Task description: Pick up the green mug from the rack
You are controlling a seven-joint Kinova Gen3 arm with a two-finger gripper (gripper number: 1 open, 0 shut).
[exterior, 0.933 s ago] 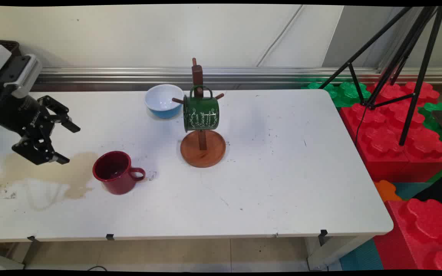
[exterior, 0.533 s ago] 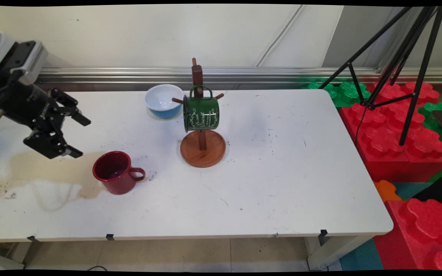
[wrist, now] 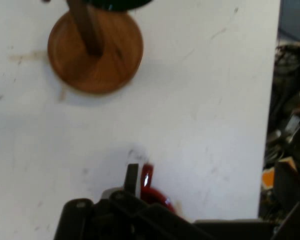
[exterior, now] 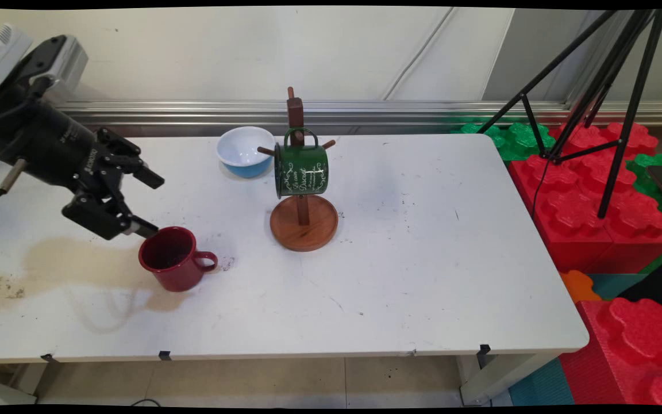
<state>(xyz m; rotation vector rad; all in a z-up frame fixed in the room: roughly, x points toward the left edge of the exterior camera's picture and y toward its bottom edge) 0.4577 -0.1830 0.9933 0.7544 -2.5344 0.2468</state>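
The gripper has swept right and a little up across the table's left side, fingers spread as before, and its lower fingertip now sits at the red mug's rim (touching? can't tell).

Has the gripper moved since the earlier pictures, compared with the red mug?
Yes. The gripper has moved right, toward the red mug, which stayed in place; its open fingers now reach the mug's left rim.

We saw two mugs: one red mug on the table and one green mug hanging on the one wooden mug stand. We counted one bowl, one black tripod, and one gripper.
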